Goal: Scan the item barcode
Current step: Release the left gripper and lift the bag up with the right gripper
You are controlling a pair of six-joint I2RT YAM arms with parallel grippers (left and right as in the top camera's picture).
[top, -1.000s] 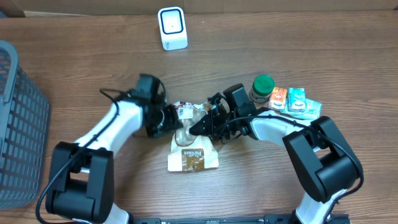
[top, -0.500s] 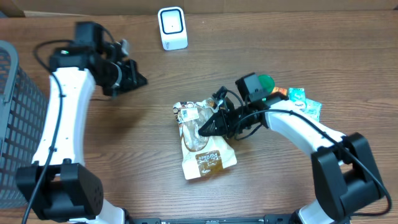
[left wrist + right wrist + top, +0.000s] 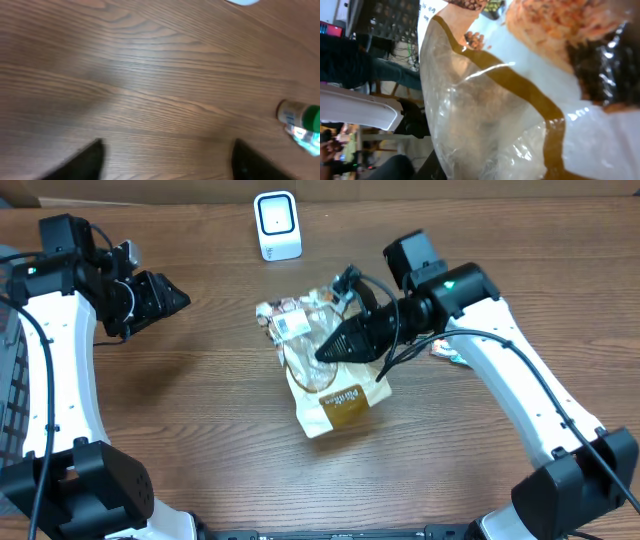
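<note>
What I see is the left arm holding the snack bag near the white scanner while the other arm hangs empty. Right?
Wrong arm. The overhead view shows the right gripper holding the snack bag near the white scanner; the left gripper hangs empty, jaws apart.

The overhead camera looks straight down on the wooden surface [image 3: 200, 410] from well above; it takes in the scanner [image 3: 277, 225] at the far edge, the bag [image 3: 320, 370] near the middle and both arms. The left wrist camera faces down at a slant onto bare wood, fairly near and blurred; its 2 jaws show dark at the bottom corners, and a green-capped bottle [image 3: 301, 120] sits at its right edge. The right wrist camera sits very close to the bag, which fills most of its view; it faces sideways, past the surface into the room. Overhead and right wrist share the bag; overhead and left wrist share the wood.
</note>
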